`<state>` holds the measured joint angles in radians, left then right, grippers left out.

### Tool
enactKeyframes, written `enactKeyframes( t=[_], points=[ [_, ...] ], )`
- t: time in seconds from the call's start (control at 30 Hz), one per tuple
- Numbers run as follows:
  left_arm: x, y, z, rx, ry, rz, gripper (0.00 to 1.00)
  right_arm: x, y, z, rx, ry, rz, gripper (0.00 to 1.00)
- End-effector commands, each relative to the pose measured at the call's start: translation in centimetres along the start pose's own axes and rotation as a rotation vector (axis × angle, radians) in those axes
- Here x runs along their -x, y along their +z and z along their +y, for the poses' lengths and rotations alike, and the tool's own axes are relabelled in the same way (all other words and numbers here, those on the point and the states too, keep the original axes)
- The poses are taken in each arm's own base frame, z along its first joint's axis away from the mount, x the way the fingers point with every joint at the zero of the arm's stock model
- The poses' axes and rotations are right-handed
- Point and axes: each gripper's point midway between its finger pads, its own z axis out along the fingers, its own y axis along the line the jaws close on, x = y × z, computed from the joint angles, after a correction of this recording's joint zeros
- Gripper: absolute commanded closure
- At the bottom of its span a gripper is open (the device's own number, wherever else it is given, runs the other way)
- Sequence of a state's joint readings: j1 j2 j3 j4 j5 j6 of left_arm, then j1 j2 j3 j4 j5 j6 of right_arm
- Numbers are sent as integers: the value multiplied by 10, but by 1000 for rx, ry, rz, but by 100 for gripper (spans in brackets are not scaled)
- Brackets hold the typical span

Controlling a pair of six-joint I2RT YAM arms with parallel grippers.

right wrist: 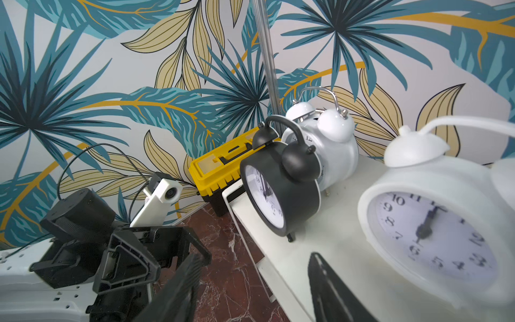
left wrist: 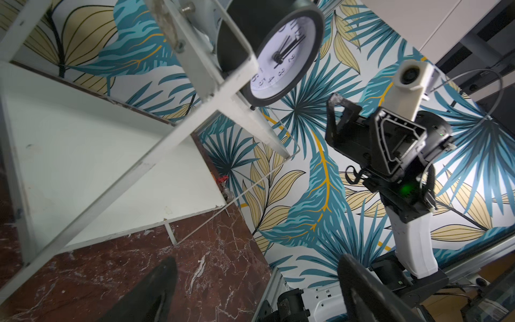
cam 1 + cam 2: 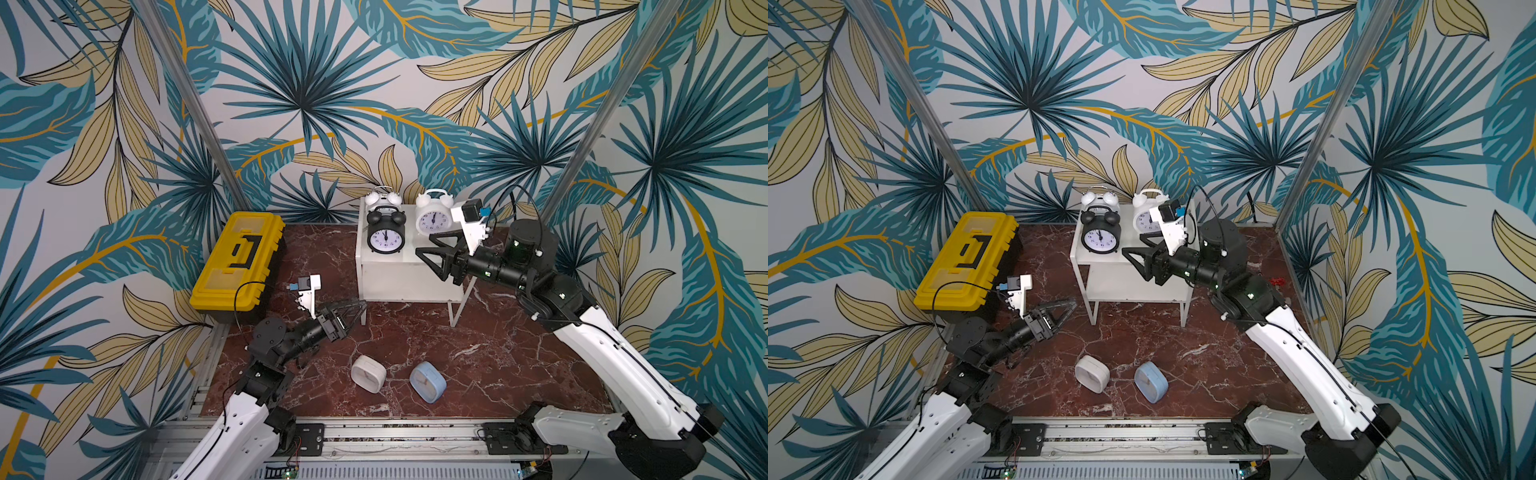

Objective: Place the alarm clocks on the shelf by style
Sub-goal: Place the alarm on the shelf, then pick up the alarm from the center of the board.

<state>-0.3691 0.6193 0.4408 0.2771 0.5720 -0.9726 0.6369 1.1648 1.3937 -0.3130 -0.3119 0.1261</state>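
Two square clocks, the white clock (image 3: pixel 368 374) and the light blue clock (image 3: pixel 428 381), lie near the worktop's (image 3: pixel 498 353) front edge. They are nearer the left gripper (image 3: pixel 356 314) (jaws released, empty, pointing toward the shelf (image 3: pixel 390 259)). The right gripper (image 3: pixel 424 244), also released, is farther.

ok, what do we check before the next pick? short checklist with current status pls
1. Twin-bell style together on the shelf top: ok; black clock, rear white clock and other white clock stand there.
2. Lower board free: ok, visible part bare.
3. Left gripper open, empty: ok.
4. Right gripper open, empty: ok.
5. White square clock and light blue clock lie apart on the table: ok.
6. Left gripper clear of the front leg: cannot tell, tips very close.
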Motion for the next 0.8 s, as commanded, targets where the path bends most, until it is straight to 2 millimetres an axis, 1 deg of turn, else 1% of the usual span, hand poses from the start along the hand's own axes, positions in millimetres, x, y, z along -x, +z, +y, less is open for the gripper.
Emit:
enactKeyframes(
  t=[0.0,0.13,0.2,0.23,0.3,0.37,0.4,0.47,0.5,0.57,0.63,0.77],
  points=[
    [14,-3,1,94,50,-26,7,-78,2,-10,-161,56,209,39],
    [17,-8,13,185,44,-39,7,-143,-3,7,-206,124,287,40],
    [15,-11,21,215,28,-45,7,-177,-4,16,-231,149,331,42],
    [13,-13,23,227,21,-47,7,-190,-4,21,-240,159,352,43],
    [10,-18,37,288,-11,-56,7,-216,-1,29,-261,181,396,44],
    [7,-23,51,348,-48,-69,7,-246,5,45,-244,197,452,44],
    [5,-26,57,373,-66,-75,5,-257,8,50,-238,199,474,44],
    [1,-29,63,392,-95,-77,3,-280,13,57,-228,214,534,40],
    [-2,-29,65,385,-107,-68,3,-291,17,62,-207,231,562,38],
    [-9,-27,66,363,-135,-51,4,-303,28,76,-139,257,595,35],
    [-16,-27,68,349,-157,-34,5,-309,39,88,-84,259,632,35],
    [-17,-29,68,349,-156,-38,5,-316,54,97,-56,224,688,32]
  ],
)
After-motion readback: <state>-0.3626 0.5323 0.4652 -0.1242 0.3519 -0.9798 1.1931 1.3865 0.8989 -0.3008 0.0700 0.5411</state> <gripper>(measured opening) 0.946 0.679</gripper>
